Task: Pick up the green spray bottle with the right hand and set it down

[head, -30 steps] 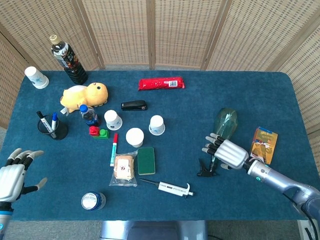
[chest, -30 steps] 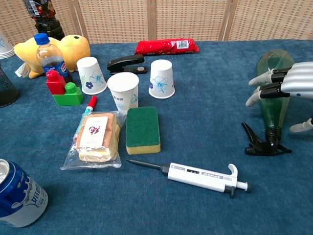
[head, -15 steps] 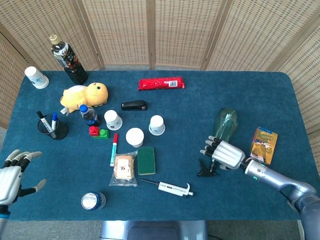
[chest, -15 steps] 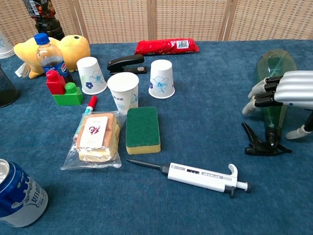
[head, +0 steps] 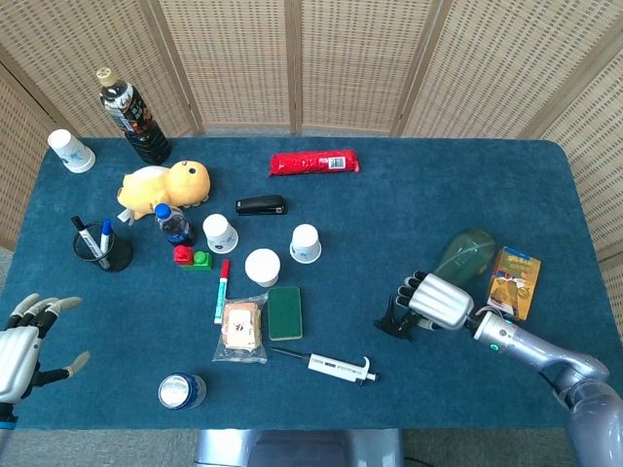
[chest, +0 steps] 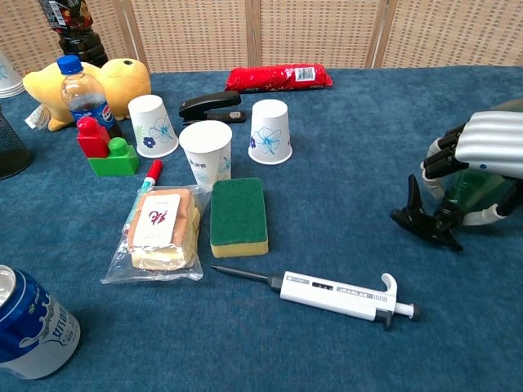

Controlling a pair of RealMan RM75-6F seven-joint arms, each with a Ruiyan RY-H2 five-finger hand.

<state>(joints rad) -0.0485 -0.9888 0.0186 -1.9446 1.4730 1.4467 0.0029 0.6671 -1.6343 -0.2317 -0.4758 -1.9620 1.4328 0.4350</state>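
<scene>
The green translucent spray bottle point(head: 465, 255) with a black trigger head point(head: 394, 322) lies on its side on the blue table at the right. My right hand point(head: 434, 301) grips it around the neck, fingers wrapped over it. In the chest view the right hand point(chest: 484, 145) covers most of the spray bottle point(chest: 470, 187), and the black trigger head point(chest: 422, 217) points left. My left hand point(head: 21, 341) hovers at the near left edge, fingers spread, holding nothing.
An orange box point(head: 513, 280) lies just right of the bottle. A white pipette point(head: 336, 366) lies near the front, left of the hand. A green sponge point(head: 284, 311), bagged snack point(head: 241, 328), paper cups point(head: 305, 243) and a blue can point(head: 181, 391) fill the centre-left.
The right hand has closed around the bottle's neck; the bottle still lies on the table, its base swung toward the right.
</scene>
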